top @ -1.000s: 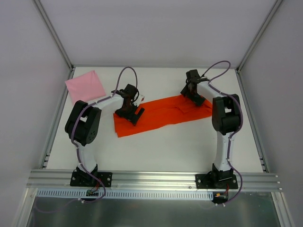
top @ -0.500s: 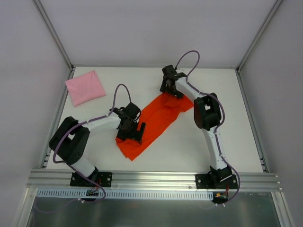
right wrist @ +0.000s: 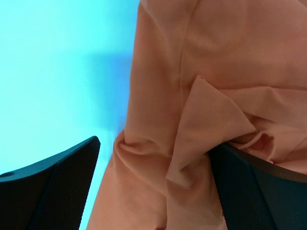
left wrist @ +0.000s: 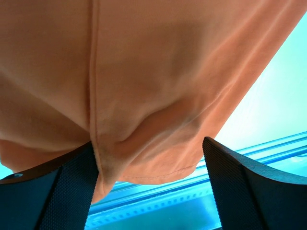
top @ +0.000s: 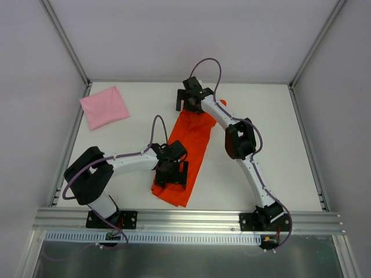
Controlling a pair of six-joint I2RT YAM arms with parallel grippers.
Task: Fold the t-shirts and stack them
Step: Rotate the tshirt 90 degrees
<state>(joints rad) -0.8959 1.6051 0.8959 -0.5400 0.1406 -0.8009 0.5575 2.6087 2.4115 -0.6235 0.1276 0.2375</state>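
Note:
The bright orange-red shirt (top: 194, 139) lies as a long folded strip from the far middle of the table toward the near edge. My left gripper (top: 173, 174) sits on its near end with jaws wide apart; in the left wrist view the cloth (left wrist: 153, 72) fills the space between the fingers of the gripper (left wrist: 148, 191). My right gripper (top: 188, 101) is at the far end, jaws also wide apart over bunched cloth (right wrist: 216, 72), as the right wrist view of the gripper (right wrist: 153, 187) shows. The light pink shirt (top: 104, 107) lies folded square at the far left.
The metal rail (top: 185, 220) runs along the near table edge, just past the shirt's near hem, and shows in the left wrist view (left wrist: 192, 201). Frame posts and walls close in the left, right and far sides.
The orange-red shirt has swung from lying across the table to lying lengthwise. My left gripper moved toward the near edge with its end; my right gripper moved left along the far side.

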